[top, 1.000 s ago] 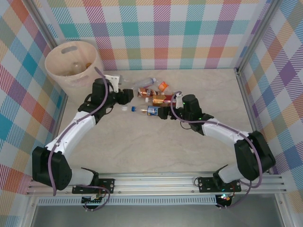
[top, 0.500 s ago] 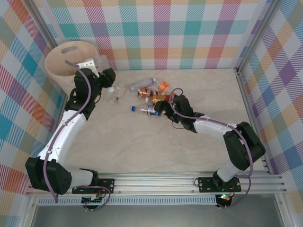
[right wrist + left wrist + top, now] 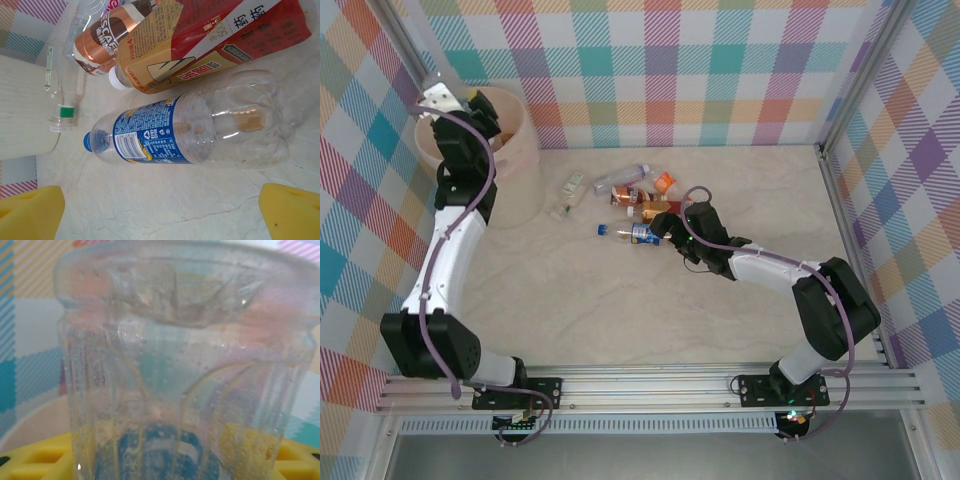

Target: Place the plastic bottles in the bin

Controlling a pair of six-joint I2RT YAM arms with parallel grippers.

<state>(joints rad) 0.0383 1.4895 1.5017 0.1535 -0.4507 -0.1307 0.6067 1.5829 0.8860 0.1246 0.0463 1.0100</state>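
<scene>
Task part-done: left gripper (image 3: 165, 458) clamps a clear bottle (image 3: 185, 365) with the bin (image 3: 515, 165) beneath it, unreleased, while right gripper (image 3: 162, 212), jaws wide, faces a blue-labelled bottle (image 3: 185, 130), with other bottles (image 3: 200, 45) uncollected just beyond.

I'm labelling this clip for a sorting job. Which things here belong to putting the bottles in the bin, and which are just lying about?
Part of the job: bin; held clear bottle; blue-label bottle; brown-label bottle; red-and-tan-label bottle; green-ringed clear bottle.

Not part of it: checked walls; metal rail.
</scene>
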